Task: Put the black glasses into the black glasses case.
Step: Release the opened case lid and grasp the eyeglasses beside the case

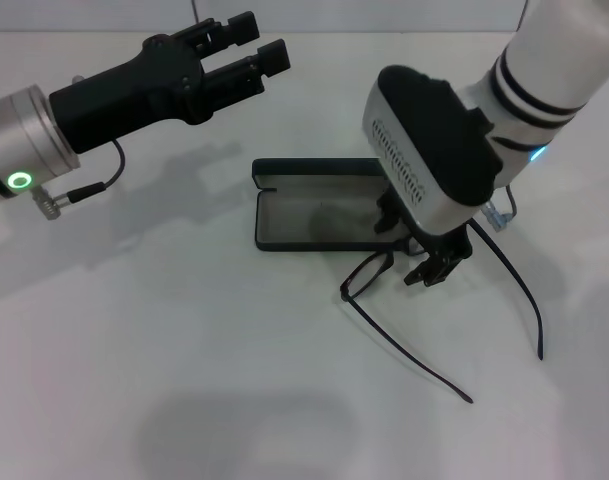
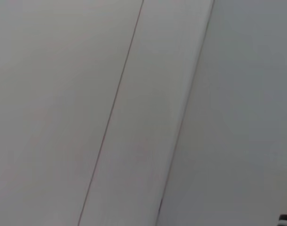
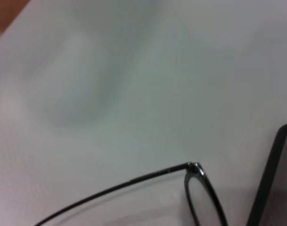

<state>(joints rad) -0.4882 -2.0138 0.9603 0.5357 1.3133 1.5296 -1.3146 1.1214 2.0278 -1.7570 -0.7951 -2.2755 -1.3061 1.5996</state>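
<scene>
White table (image 1: 184, 380) under glasses (image 1: 369, 275), open case (image 1: 314, 215)

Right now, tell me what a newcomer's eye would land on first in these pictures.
First, the right gripper reaching down onto the front of the black glasses, whose temple arms splay out toward the robot on the white table. Just behind lies the black glasses case, open, its grey lining showing. The left gripper hovers open off to the left, away from both.

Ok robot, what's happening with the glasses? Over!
Right gripper down at the black glasses, beside the open black glasses case. Grip unconfirmed. Left gripper open, raised, idle. Case's front edge in the way.
</scene>
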